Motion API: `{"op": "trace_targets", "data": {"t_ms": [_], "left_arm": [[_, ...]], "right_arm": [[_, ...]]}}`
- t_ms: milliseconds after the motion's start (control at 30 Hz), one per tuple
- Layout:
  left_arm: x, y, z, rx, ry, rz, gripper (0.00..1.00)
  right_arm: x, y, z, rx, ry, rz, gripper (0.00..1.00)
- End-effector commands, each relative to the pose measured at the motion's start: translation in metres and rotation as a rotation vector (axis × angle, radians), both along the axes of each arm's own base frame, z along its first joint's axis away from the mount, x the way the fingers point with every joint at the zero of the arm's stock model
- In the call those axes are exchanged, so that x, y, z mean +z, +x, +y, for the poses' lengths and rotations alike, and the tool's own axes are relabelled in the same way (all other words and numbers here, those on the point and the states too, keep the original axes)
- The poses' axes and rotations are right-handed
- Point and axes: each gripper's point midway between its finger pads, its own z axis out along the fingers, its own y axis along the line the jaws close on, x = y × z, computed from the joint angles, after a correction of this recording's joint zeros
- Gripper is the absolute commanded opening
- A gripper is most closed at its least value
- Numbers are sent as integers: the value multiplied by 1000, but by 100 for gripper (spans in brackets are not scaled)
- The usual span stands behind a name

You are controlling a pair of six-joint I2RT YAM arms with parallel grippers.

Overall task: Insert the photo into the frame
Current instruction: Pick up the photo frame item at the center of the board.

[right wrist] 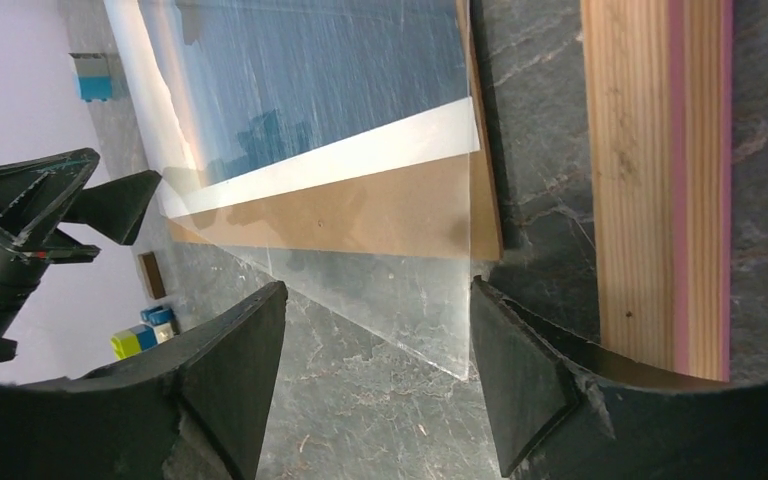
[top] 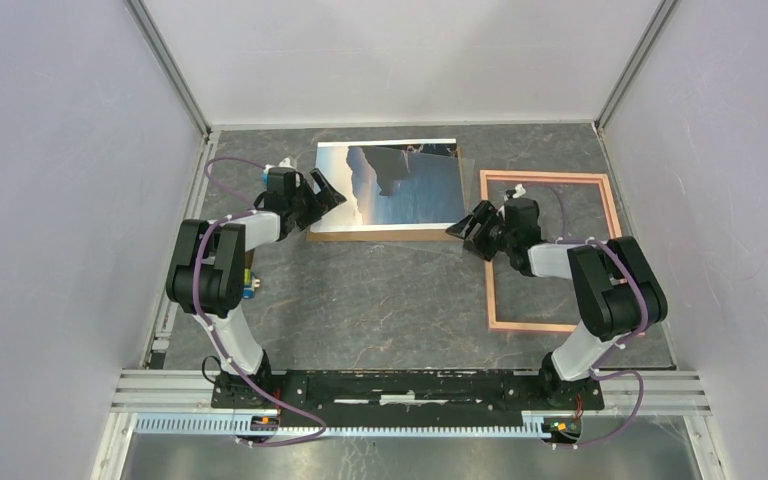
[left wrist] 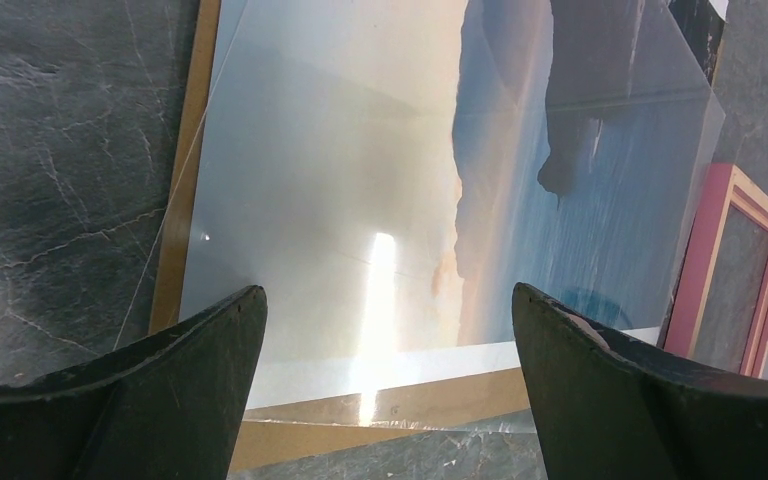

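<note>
The photo [top: 390,185], a blue sky-and-dark-mountain print with white edge strips, lies face up on a brown backing board [top: 375,234] at the back middle, with a clear sheet [right wrist: 400,290] over it, skewed and sticking out past the board's right corner. The frame [top: 552,250], salmon-pink rimmed, lies flat at the right, empty. My left gripper [top: 328,195] is open at the photo's left edge [left wrist: 360,330]. My right gripper [top: 468,228] is open at the board's near right corner, its fingers [right wrist: 530,370] over the clear sheet's corner, beside the frame's left rail [right wrist: 650,180].
Grey walls close in the left, right and back of the marble table [top: 380,300]. A metal rail [top: 410,385] runs along the near edge by the arm bases. The right arm lies over the frame's left side.
</note>
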Motion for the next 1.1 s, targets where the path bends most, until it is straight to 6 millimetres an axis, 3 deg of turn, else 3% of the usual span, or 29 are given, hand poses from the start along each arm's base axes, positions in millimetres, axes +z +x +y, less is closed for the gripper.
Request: {"op": "trace_targets", "data": {"t_ms": [0,400,567,700,800,900,1000,1067], "left_arm": [[-34,-23,12,15,71,133,100],[-32,-24,12,12,69,124,100],[-30,-24,10,5,63,118,100],[-25,-24,5,-27,48,94,100],[-20,-24,1,-55,38,69,100],[-3,-26,-6,-107,15,-8,100],[28,-32,-7,-108,-1,-92,100],[53,-37,-5,-66,-24,-108,99]], "right_arm": [[-7,-21,10,-7,107,59,72],[44,-21,23,-14,333,-106,57],[42,-14,20,-33,306,-136,56],[39,-1,21,-34,305,-165,40],[33,9,19,-36,257,-175,35],[26,17,18,-18,202,-187,23],[23,18,20,16,180,-191,4],[25,17,21,20,192,-187,0]]}}
